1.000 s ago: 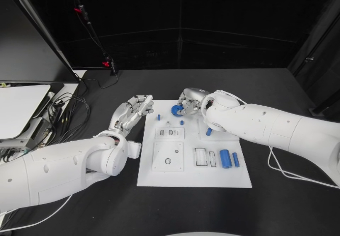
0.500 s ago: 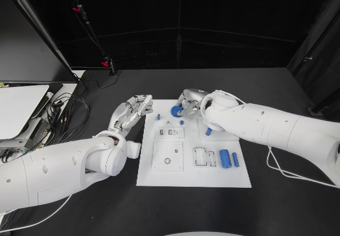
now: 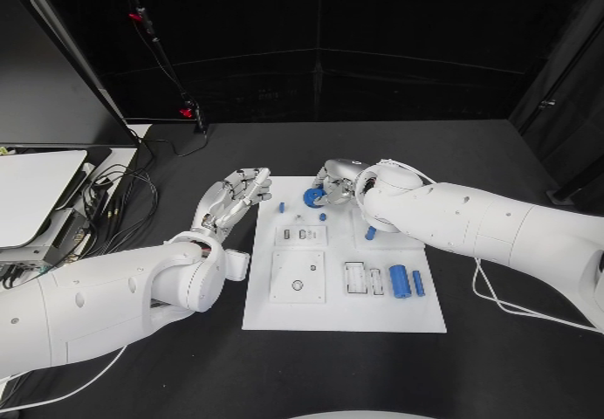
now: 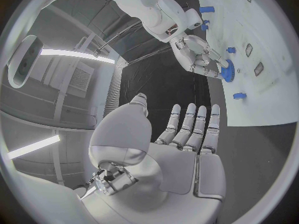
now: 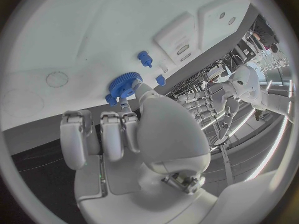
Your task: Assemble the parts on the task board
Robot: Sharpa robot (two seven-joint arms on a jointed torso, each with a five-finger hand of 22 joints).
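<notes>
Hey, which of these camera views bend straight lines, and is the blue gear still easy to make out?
Head view: the task board keeps straight edges. Left wrist view: the fisheye bows the board's edge; the blue gear reads clearly at the right hand. Right wrist view: the board curves too, the gear sharp at the fingertips.

The place looked like a robotics lab. A black table (image 3: 504,175) stood inside black curtains (image 3: 378,52), with a white task board (image 3: 345,314) laid square in its middle. At one side a monitor (image 3: 51,78) rose above a tangle of cables (image 3: 120,205) and a white box (image 3: 31,196). The left wrist view showed a high ceiling with strip lights (image 4: 77,55). The right wrist view caught the robot's own left arm and hand.
</notes>
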